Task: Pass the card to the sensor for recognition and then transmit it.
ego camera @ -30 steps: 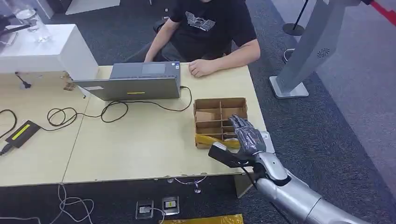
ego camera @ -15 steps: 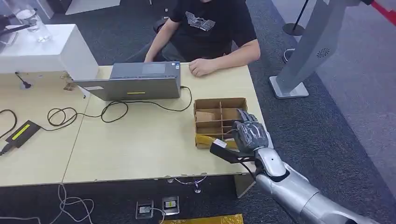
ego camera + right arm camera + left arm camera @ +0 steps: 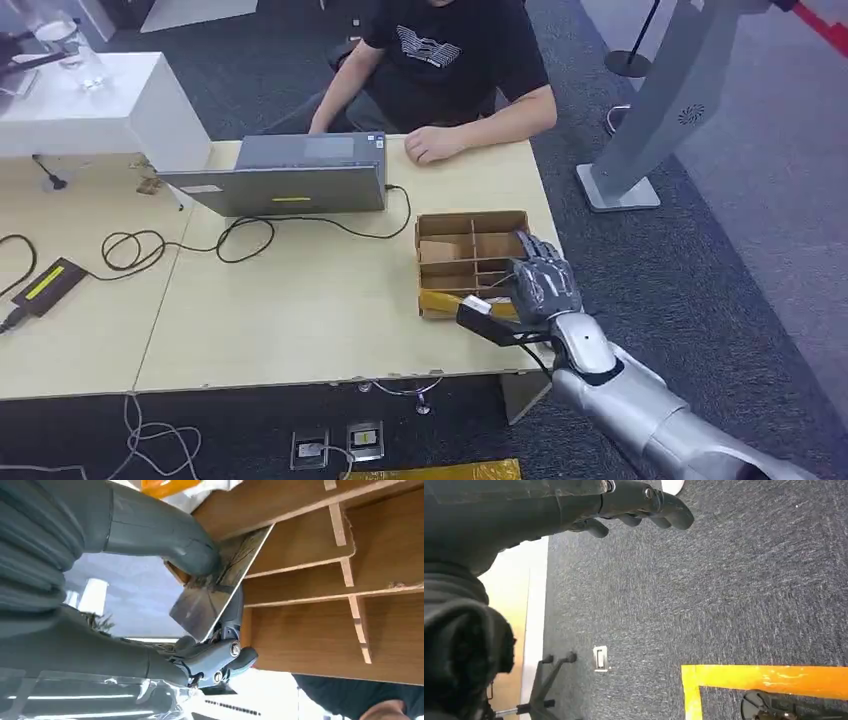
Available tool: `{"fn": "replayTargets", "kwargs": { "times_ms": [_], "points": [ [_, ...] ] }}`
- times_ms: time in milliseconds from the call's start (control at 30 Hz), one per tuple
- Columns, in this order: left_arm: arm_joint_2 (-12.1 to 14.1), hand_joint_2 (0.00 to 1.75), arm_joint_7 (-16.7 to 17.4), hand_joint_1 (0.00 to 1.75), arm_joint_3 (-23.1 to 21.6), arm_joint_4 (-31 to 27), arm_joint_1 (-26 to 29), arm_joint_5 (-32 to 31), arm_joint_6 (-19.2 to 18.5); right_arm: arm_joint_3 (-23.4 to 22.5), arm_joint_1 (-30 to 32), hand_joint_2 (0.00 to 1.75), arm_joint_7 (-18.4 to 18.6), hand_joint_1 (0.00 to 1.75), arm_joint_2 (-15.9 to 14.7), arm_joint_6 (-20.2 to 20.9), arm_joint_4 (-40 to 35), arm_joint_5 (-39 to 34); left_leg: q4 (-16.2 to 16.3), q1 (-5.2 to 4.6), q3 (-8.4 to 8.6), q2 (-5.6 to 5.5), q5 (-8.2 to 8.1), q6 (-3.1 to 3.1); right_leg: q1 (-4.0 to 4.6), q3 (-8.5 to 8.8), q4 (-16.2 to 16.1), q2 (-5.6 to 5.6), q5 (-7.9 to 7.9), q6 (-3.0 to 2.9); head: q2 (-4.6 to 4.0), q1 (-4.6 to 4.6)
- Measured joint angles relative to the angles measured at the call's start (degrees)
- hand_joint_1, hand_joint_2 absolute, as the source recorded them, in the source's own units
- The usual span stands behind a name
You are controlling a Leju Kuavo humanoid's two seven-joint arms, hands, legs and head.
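My right hand (image 3: pixel 541 284) hovers over the near right part of the brown divided cardboard box (image 3: pixel 470 222) on the table. In the right wrist view that hand (image 3: pixel 165 535) pinches a glossy card (image 3: pixel 220 587) between its thumb and its fingers, right beside the box's partitions (image 3: pixel 345 545). A flat black device with a yellow-green stripe (image 3: pixel 45 283) lies at the table's far left, well away from the hand. My left hand (image 3: pixel 639 500) hangs over dark carpet and holds nothing, its fingers loosely extended.
A person (image 3: pixel 450 60) sits behind the table with a hand (image 3: pixel 430 146) resting by the laptop (image 3: pixel 290 175). Black cables (image 3: pixel 180 243) loop across the light wooden table (image 3: pixel 300 310). A yellow packet (image 3: pixel 455 300) lies at the box's near edge. A grey stand (image 3: pixel 640 150) rises on the right.
My right hand has moved forward and slightly right with the card, staying at the box's near right corner. The person and table items stayed put.
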Motion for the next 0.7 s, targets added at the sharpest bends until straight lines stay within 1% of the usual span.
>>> {"fn": "replayTargets", "kwargs": {
  "times_ms": [100, 200, 267, 433, 533, 633, 700],
  "points": [
    [0.0, 0.00, 0.0, 0.00, -0.1, 0.0, 0.0, 0.3, 0.0, 0.0, 0.1, 1.75, -0.7, 1.75, 0.0, -0.8, 0.2, -0.4, 0.0, 0.00, 0.00, 0.00, 0.00, 0.00, 0.00, 0.00, 0.0, 0.00, 0.01, -0.01, 0.00, 0.02],
    [0.1, 0.00, 0.0, 0.00, -0.3, 0.0, 0.0, 0.6, 0.0, 0.0, 0.1, 1.75, -0.6, 1.75, 0.0, -2.5, 0.1, 0.1, 0.0, 0.00, -0.01, -0.01, 0.00, 0.00, 0.00, 0.00, 0.0, -0.01, 0.01, -0.01, 0.00, 0.04],
    [0.1, 0.00, 0.0, 0.00, -0.3, 0.0, 0.0, 0.7, 0.0, 0.0, 0.0, 1.75, 0.3, 1.75, 0.0, -3.5, -0.5, 1.1, 0.0, 0.00, -0.02, -0.01, 0.00, 0.00, 0.00, 0.00, 0.0, -0.01, 0.01, -0.01, 0.00, 0.02],
    [0.2, 0.00, 0.0, 0.00, -0.5, 0.0, 0.0, 0.8, 0.0, -0.9, -0.4, 1.75, 3.0, 1.75, -0.2, -3.4, -4.5, 4.7, 0.0, 0.00, -0.02, 0.01, 0.00, 0.00, 0.00, -0.02, 0.0, 0.03, 0.01, -0.01, 0.00, 0.04],
    [0.2, 0.00, -0.1, 0.00, -0.8, 0.0, 0.0, 0.7, -0.1, -1.7, -1.6, 1.75, 4.6, 1.75, -0.6, -2.5, -8.6, 7.9, 0.0, 0.00, -0.02, 0.05, 0.00, 0.00, 0.00, -0.03, 0.0, 0.06, 0.01, -0.01, 0.00, 0.02],
    [0.2, 0.00, -0.3, 0.00, -1.0, 0.0, 0.0, 0.3, -0.3, -2.3, -3.0, 1.75, 6.7, 1.75, -1.2, 0.1, -12.7, 13.7, 0.0, 0.00, 0.00, 0.06, 0.00, 0.00, 0.00, -0.02, 0.0, 0.06, 0.01, -0.01, 0.00, 0.04],
    [0.3, 0.00, -0.4, 0.00, -1.3, 0.0, 0.0, 0.3, -0.3, -2.8, -3.6, 1.75, 7.7, 1.75, -1.6, 1.9, -15.0, 15.8, 0.0, 0.00, 0.00, 0.05, 0.00, 0.00, 0.01, -0.02, 0.0, 0.05, 0.01, -0.01, 0.00, 0.04]
  ]
}}
